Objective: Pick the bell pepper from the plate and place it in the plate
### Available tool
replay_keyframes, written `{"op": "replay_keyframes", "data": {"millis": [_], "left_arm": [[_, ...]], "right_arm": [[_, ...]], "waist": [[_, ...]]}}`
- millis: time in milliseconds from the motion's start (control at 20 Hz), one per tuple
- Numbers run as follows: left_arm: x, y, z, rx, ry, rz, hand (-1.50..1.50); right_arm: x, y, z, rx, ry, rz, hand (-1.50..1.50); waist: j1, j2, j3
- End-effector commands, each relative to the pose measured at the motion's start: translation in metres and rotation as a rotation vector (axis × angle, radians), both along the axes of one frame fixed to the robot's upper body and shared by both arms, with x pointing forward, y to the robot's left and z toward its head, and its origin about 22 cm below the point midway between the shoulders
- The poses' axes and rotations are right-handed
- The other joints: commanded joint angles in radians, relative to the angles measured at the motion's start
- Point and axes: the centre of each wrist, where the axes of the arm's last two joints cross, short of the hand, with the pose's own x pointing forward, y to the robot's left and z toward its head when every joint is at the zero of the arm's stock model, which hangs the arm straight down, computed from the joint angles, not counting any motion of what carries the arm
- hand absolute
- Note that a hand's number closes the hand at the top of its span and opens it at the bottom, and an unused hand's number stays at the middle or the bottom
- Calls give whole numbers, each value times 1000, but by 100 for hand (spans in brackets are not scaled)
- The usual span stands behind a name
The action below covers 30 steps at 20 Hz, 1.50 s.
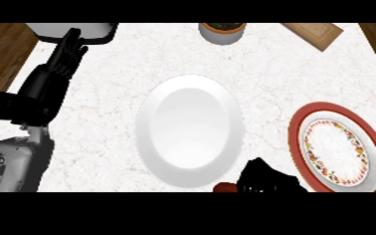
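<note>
Seemingly mid-transfer, the black right hand [270,178] curls its fingers round the small red bell pepper [225,187], which next needs carrying over the plain white plate [189,124] and releasing.

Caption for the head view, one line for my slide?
Right hand at the lower edge beside the red bell pepper, between white plate and red-rimmed plate; left hand rests open at left.

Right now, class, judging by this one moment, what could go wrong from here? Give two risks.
1. The pepper shows at the white plate's lower rim, mostly hidden by the right hand. Released here, it might land on the rim and roll onto the counter.
2. The hand is close beside the red-rimmed plate, so a sideways swing could nudge it.
</note>
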Motion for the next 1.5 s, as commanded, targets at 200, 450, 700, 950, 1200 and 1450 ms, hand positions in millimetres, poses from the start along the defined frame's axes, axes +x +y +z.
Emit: {"op": "replay_keyframes", "data": {"millis": [200,450,700,950,1200,1450], "left_arm": [[4,-13,7,2,-18,-20,0],[8,7,3,-12,-7,-1,0],[14,-4,8,6,-13,-18,0],[15,-1,21,1,-6,-11,0],[1,-9,1,0,8,12,0],[-3,21,-2,-1,24,49,0]], "right_arm": [[107,53,-34,-47,107,-124,150],[146,60,-55,73,132,-208,-150],[170,71,-65,202,69,-148,-150],[185,76,-61,330,-105,-172,-150],[180,81,-48,530,-179,-190,-150],[181,58,-50,603,-237,-252,-150]], "waist": [[22,3,2],[7,-2,3],[15,2,4],[9,-4,4],[-7,-12,4],[-43,-17,3]]}}
